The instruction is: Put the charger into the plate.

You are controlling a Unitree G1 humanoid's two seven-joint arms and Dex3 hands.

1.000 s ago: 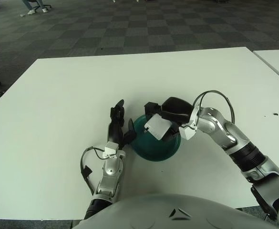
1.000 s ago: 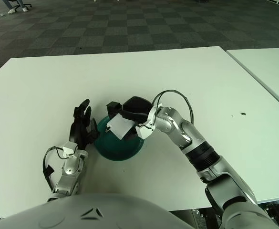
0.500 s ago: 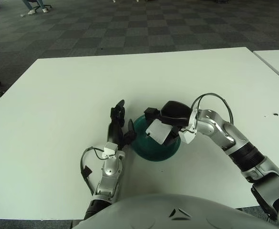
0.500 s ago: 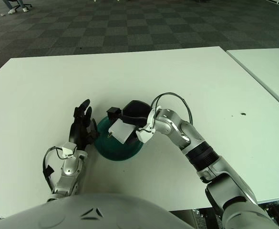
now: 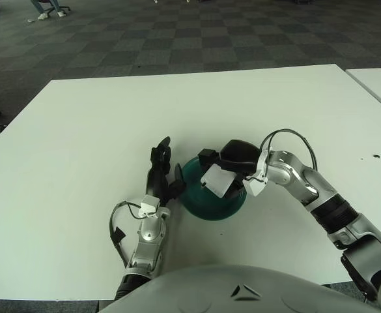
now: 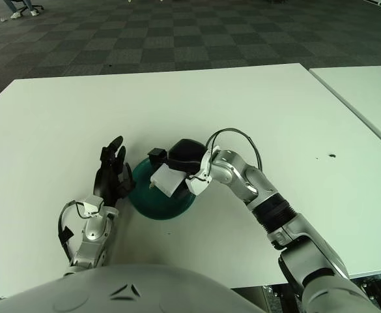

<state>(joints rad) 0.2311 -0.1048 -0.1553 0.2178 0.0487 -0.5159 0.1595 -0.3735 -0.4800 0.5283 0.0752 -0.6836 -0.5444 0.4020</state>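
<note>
A white charger (image 5: pixel 216 180) is held tilted in my right hand (image 5: pixel 221 168), low over the inside of a dark teal plate (image 5: pixel 206 208) near the table's front middle. The right hand's black fingers (image 5: pixel 207 155) curl around the charger from behind; I cannot tell whether the charger touches the plate's bottom. My left hand (image 5: pixel 161 169) points forward, about level, with its fingers spread, right beside the plate's left rim, holding nothing. The plate also shows in the right eye view (image 6: pixel 156 208).
The white table (image 5: pixel 99 124) stretches wide to the left and back. A second white table (image 5: pixel 380 83) stands at the right with a gap between. A small dark mark (image 5: pixel 375 156) lies on the right of the table. Checkered carpet lies beyond.
My right hand has lowered the charger slightly, deeper over the plate, and drawn a little to the left. The left hand has not moved.
</note>
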